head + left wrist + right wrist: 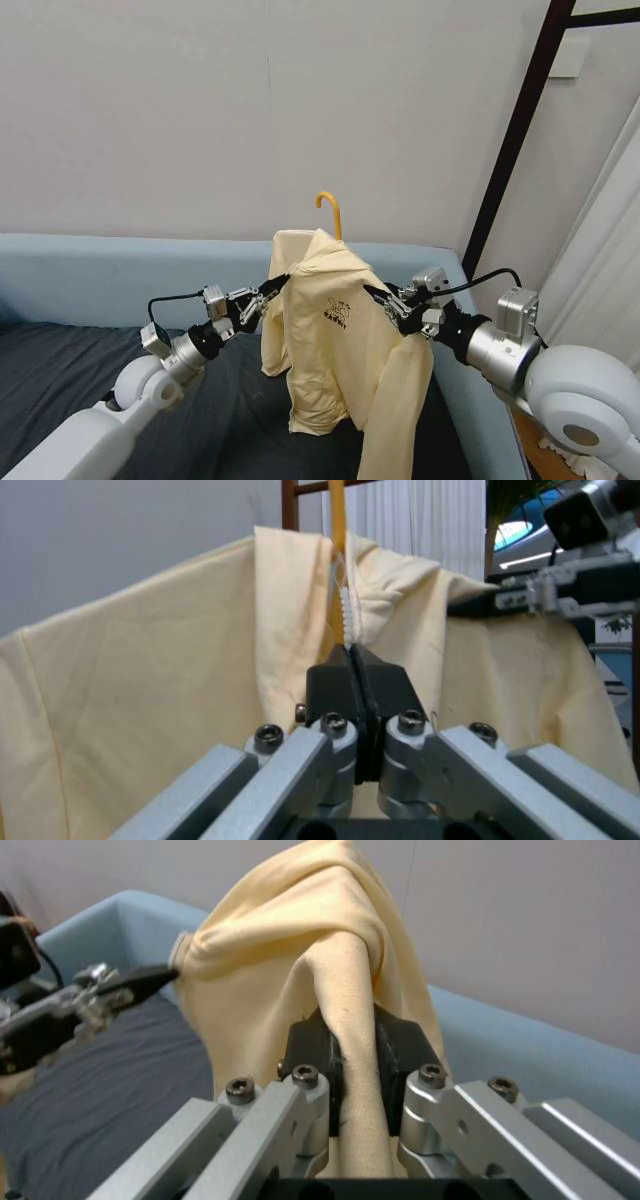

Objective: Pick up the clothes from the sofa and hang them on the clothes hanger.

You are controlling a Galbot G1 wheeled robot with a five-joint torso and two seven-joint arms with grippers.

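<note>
A pale yellow hoodie (335, 330) hangs on a yellow hanger whose hook (330, 210) sticks up above the hood. Both grippers hold it in the air over the sofa. My left gripper (278, 283) is shut on the hoodie's zipped front edge, and in the left wrist view the closed fingertips (352, 656) meet the cloth (150, 675) beside the hanger's yellow arm (337, 555). My right gripper (372, 293) is shut on a shoulder. In the right wrist view a fold of the cloth (290, 930) runs between its pads (400, 1042).
The light blue sofa (90, 265) with a dark seat cushion (60, 370) lies under the hoodie. A dark rack pole (515, 140) rises at the right against the wall, and a white curtain (600, 250) hangs beside it.
</note>
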